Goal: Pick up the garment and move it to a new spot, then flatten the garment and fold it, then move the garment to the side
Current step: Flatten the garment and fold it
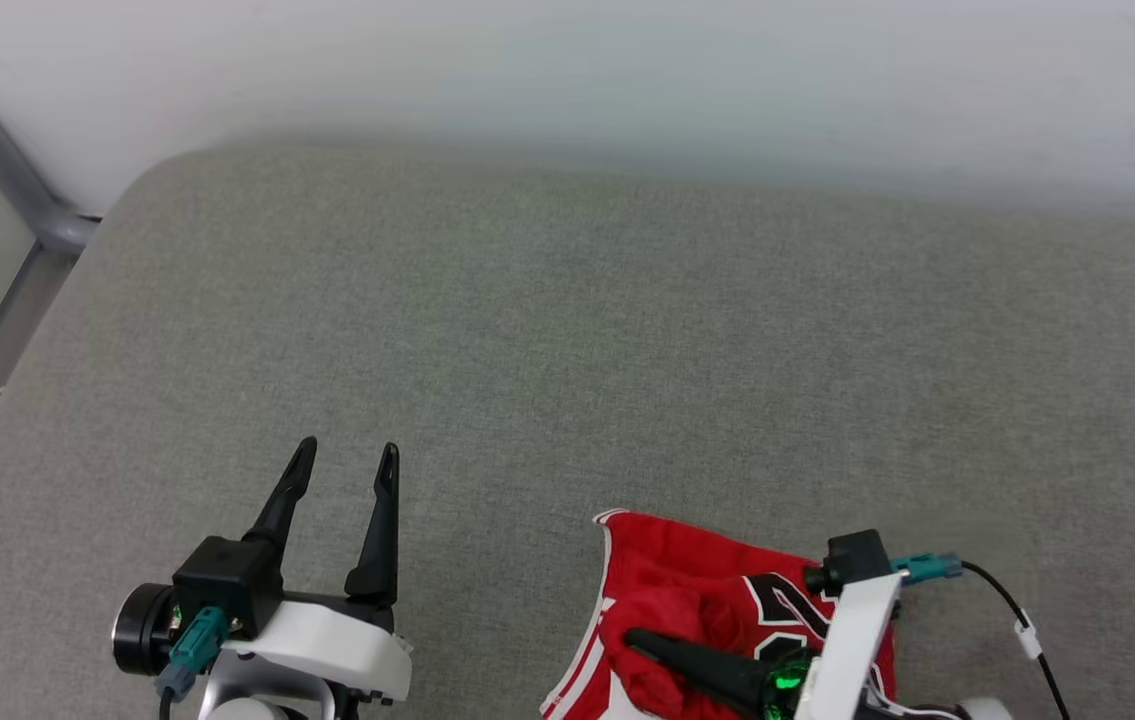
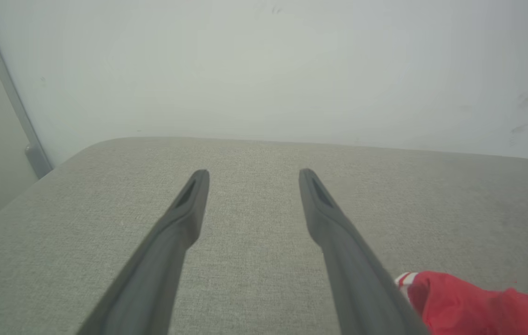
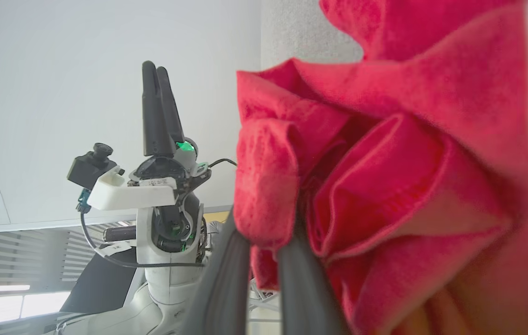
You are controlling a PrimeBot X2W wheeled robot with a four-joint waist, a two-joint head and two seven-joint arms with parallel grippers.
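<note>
Head view: left hand [image 1: 348, 448] hovers over the grey fabric worktop [image 1: 567, 330], its fingers pointing toward the white wall [image 1: 627, 70].
Left hand state: its two dark fingers are spread wide apart, with nothing between them.
Right hand [image 1: 632, 637]: its fingers are pressed together, clamped on a bunched fold of the red jersey [image 1: 687, 570].
Red jersey: crumpled around the right hand and well to the right of the left hand. It has a red-and-white striped edge, and black white-outlined numerals show partly beside the right wrist.
Left wrist view: left hand [image 2: 253, 173] is over bare fabric. A jersey corner [image 2: 468, 302] lies just outside its right finger.
Right wrist view: right hand [image 3: 266, 242] has its tips buried in red folds [image 3: 384, 186]. The left hand [image 3: 157, 67] stands beyond, left of the folds.
Lift: the right hand holds a fold of the jersey, while its lower part rests on the worktop; cannot tell whether the held fold is raised.
</note>
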